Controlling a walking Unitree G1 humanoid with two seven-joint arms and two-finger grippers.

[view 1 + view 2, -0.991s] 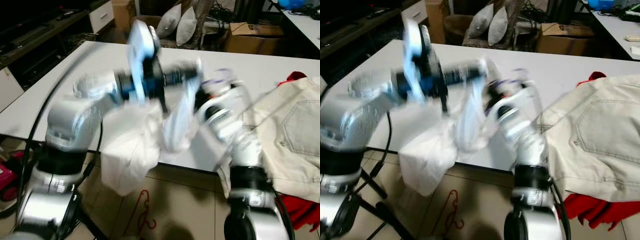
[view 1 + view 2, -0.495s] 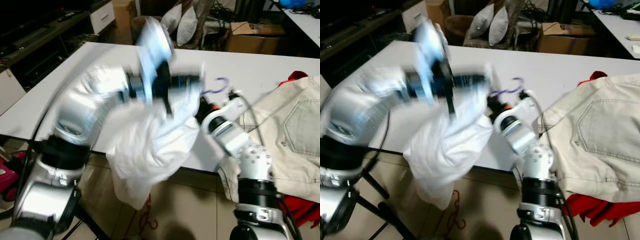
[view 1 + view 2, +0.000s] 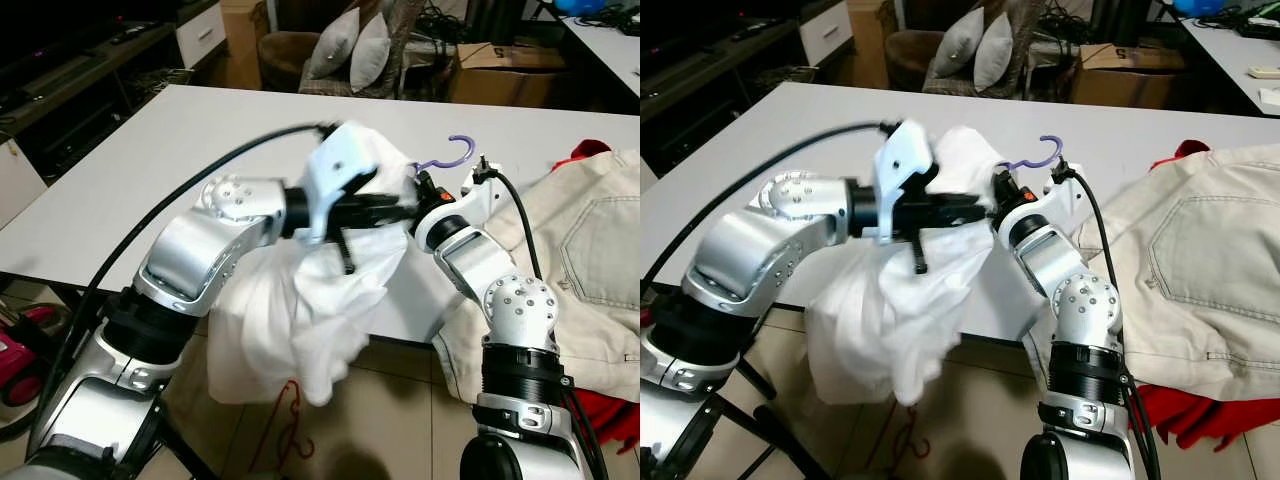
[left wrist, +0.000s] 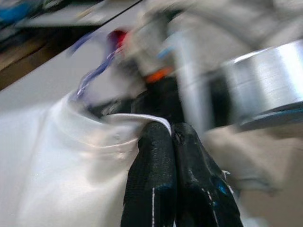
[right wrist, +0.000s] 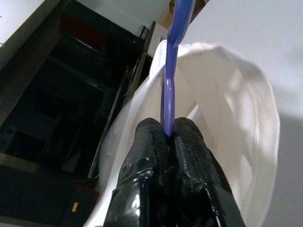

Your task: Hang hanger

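Note:
A purple hanger (image 3: 447, 150) sticks hook-up out of the neck of a white garment (image 3: 310, 300) that hangs over the table's front edge. My right gripper (image 5: 169, 137) is shut on the hanger's purple stem just below the hook. My left gripper (image 4: 171, 130) is shut on the garment's white collar edge, right beside the right gripper (image 3: 420, 192). In the head views my left gripper (image 3: 388, 205) reaches across from the left, its black fingers on the cloth. The rest of the hanger is hidden inside the garment.
The white table (image 3: 150, 150) stretches behind the arms. Beige trousers (image 3: 590, 250) and a red cloth (image 3: 590, 152) lie on its right side. A red hanger (image 3: 290, 415) lies on the floor below. Cushions (image 3: 350, 45) and a cardboard box (image 3: 500, 70) stand beyond.
My left arm has swung down and to the right, bringing the garment's collar up to the hanger's stem. The purple hook now stands clear above the cloth. The motion blur has lessened.

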